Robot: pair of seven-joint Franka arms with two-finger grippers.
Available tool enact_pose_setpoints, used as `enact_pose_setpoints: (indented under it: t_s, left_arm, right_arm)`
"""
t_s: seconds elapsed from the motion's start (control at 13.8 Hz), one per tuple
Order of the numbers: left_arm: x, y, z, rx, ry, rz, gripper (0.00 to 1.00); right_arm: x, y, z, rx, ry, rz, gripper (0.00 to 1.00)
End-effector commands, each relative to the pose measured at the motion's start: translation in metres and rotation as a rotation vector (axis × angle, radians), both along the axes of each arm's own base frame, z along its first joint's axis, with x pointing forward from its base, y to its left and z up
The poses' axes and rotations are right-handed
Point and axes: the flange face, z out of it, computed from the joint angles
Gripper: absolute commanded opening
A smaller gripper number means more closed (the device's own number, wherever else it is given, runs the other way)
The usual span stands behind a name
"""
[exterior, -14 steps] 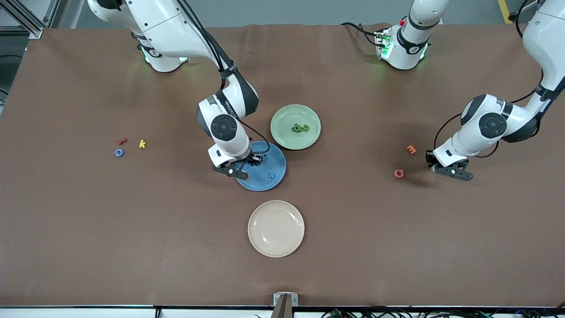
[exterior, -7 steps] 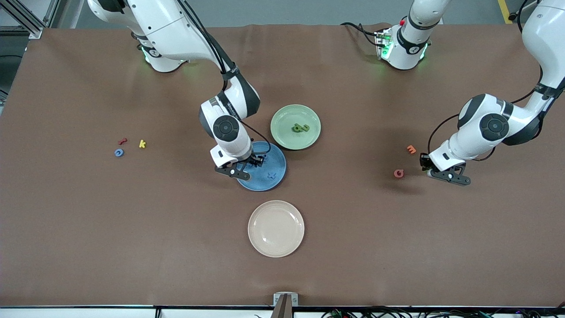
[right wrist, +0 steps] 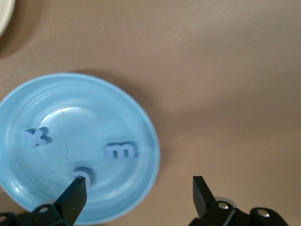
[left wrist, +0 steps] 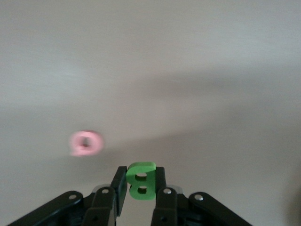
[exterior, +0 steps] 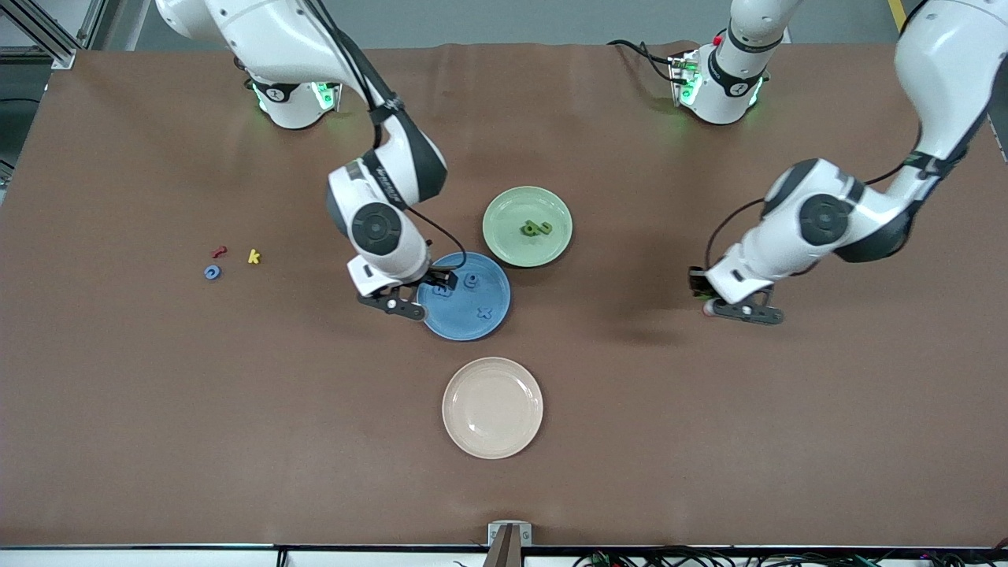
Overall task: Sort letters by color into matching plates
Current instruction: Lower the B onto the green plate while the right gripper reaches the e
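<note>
Left gripper (left wrist: 140, 195) fingers clamp a chunky green letter B (left wrist: 141, 181); right gripper (right wrist: 138, 197) fingers spread over the round matte blue plate (right wrist: 141, 122).

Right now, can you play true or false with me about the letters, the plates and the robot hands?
1. The blue plate has three blue letters in it. True: an x, an m and a round one show in the right wrist view.
2. The left gripper holds nothing. False: it is shut on a green letter B.
3. The right gripper is open. True: its fingers stand wide apart over the blue plate's edge.
4. The beige plate has letters in it. False: no letters lie in it.
5. The green plate holds green letters. True.
6. All the blue letters are in the blue plate. False: one blue letter on the table lies beside a red one and a yellow one.
</note>
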Motion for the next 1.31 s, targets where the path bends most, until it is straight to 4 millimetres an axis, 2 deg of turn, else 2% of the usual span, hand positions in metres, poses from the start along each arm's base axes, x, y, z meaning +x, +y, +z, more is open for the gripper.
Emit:
enact_pose_setpoints:
  t_s: [0.0, 0.22, 0.58, 0.73, 0.87, 1.09, 1.24]
  left_arm:
    - [-0.019, -0.061, 0.008, 0.021, 0.008, 0.075, 0.01]
    - [-0.050, -0.127, 0.009, 0.029, 0.009, 0.130, 0.01]
    - [-0.097, -0.200, 0.012, 0.000, 0.007, 0.183, 0.01]
    - [-0.125, -0.232, 0.011, -0.015, 0.017, 0.195, 0.01]
    - [-0.142, -0.251, 0.006, -0.002, 0.021, 0.200, 0.01]
    - [-0.163, -0.276, -0.015, 0.031, 0.026, 0.216, 0.01]
    - [-0.169, -0.297, -0.024, 0.051, 0.008, 0.257, 0.01]
  right_arm:
    - [0.011, -0.049, 0.034, 0.029, 0.028, 0.031, 1.00]
    - [0.028, -0.124, 0.045, 0.033, 0.045, 0.073, 1.00]
    - [0.043, -0.257, 0.045, 0.075, 0.047, 0.178, 1.00]
    - [0.047, -0.309, 0.044, 0.090, 0.039, 0.236, 1.00]
    - [0.047, -0.346, 0.043, 0.089, 0.040, 0.269, 1.00]
    - [0.043, -0.411, 0.042, 0.124, 0.019, 0.370, 1.00]
    - [0.037, -0.440, 0.037, 0.107, 0.008, 0.431, 1.00]
